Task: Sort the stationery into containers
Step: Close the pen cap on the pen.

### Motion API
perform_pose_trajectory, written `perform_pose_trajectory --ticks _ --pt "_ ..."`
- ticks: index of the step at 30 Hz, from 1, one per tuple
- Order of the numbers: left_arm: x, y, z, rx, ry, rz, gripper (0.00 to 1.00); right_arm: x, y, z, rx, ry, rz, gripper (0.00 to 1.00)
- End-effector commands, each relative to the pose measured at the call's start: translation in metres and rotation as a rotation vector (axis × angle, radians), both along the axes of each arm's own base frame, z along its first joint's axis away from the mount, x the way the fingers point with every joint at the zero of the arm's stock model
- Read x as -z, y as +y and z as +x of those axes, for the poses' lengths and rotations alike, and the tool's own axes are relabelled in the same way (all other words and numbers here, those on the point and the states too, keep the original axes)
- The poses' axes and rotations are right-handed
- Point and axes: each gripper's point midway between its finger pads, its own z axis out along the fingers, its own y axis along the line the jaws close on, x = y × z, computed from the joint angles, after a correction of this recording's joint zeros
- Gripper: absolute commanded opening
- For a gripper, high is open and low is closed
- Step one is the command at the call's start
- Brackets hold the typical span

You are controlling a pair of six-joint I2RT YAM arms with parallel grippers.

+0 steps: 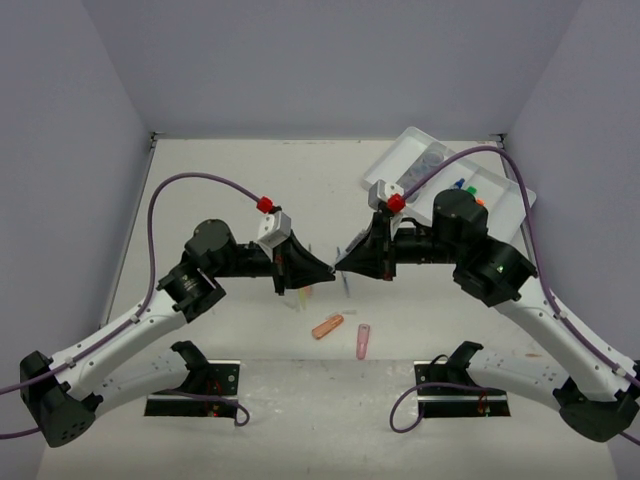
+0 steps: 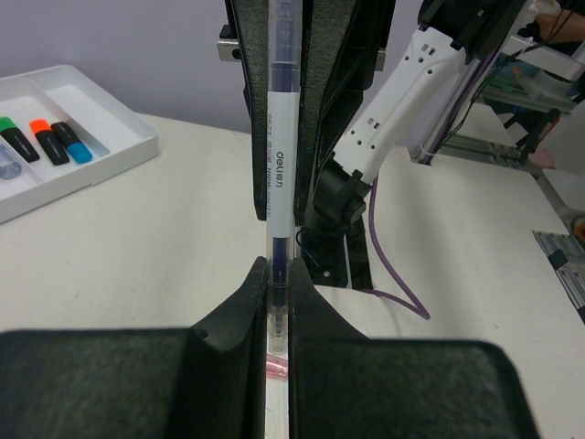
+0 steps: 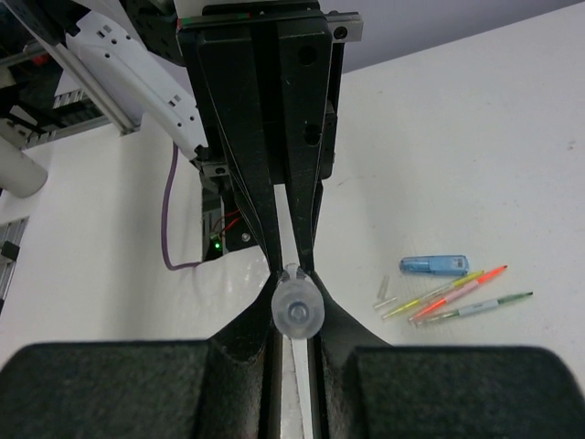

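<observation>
I am pinching one clear dark-ink pen (image 2: 280, 174) between both hands: my left hand (image 2: 277, 283) is gripping one end, my right hand (image 3: 294, 279) is at the same end. I am holding it above the bench (image 1: 250, 180), well apart from the white tray (image 2: 119, 128).

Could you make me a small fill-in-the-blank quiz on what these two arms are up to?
The left gripper and right gripper both clamp one ___.
Three highlighters lie in the white ___.
They are capped green, orange and ___.
Missing words: pen; tray; blue.
</observation>
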Motion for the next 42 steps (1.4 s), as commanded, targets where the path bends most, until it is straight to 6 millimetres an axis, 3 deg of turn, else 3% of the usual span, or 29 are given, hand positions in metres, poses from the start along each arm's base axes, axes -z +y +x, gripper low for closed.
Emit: perform_pose_trajectory --ticks 1,6,10,13,17,20,23,25,28,30,31,32,35,38,42 --pt "-0.019 -0.002 0.001 -0.016 -0.017 -0.081 0.00 -0.021 0.007 0.001 -0.009 -0.048 0.106 0.38" --pt "-0.026 0.000 0.001 -0.033 0.007 -0.142 0.00 -0.029 0.008 -0.002 0.002 -0.050 0.202 0.54" --pt "-0.033 0.002 0.002 -0.052 0.033 -0.198 0.00 -0.037 0.008 0.002 0.037 -0.026 0.276 0.48" --pt "-0.034 0.002 0.001 -0.049 0.055 -0.218 0.00 -0.053 0.005 0.007 0.088 -0.032 0.367 0.50" --pt "-0.034 -0.001 0.002 -0.043 0.071 -0.222 0.00 -0.060 0.008 0.015 0.119 -0.023 0.381 0.47" --pt "-0.033 -0.003 0.001 -0.036 0.083 -0.222 0.00 -0.059 0.014 0.019 0.112 -0.006 0.388 0.38" --pt "-0.033 -0.004 0.002 -0.038 0.090 -0.223 0.00 -0.060 0.016 0.023 0.118 -0.007 0.387 0.13" --pt "-0.033 -0.004 0.002 -0.040 0.093 -0.224 0.00 -0.059 0.017 0.023 0.117 -0.006 0.386 0.04" --pt "-0.036 -0.004 0.003 -0.048 0.095 -0.223 0.00 -0.057 0.017 0.025 0.129 -0.009 0.385 0.00" --pt "-0.034 -0.003 0.005 -0.062 0.103 -0.207 0.23 -0.053 0.016 0.027 0.135 -0.020 0.372 0.00" --pt "-0.033 -0.003 0.008 -0.075 0.105 -0.193 0.45 -0.051 0.016 0.027 0.137 -0.021 0.361 0.00" --pt "-0.035 -0.003 0.009 -0.084 0.091 -0.194 0.60 -0.049 0.015 0.028 0.143 -0.017 0.354 0.00" --pt "-0.034 0.000 0.016 -0.135 0.075 -0.156 0.92 -0.044 0.010 0.034 0.194 -0.016 0.325 0.00" --pt "-0.036 0.009 0.022 -0.206 0.057 -0.130 1.00 -0.045 -0.002 0.042 0.274 0.018 0.322 0.00" --pt "-0.042 0.022 0.030 -0.305 0.051 -0.108 1.00 -0.050 -0.012 0.046 0.344 0.060 0.342 0.00"
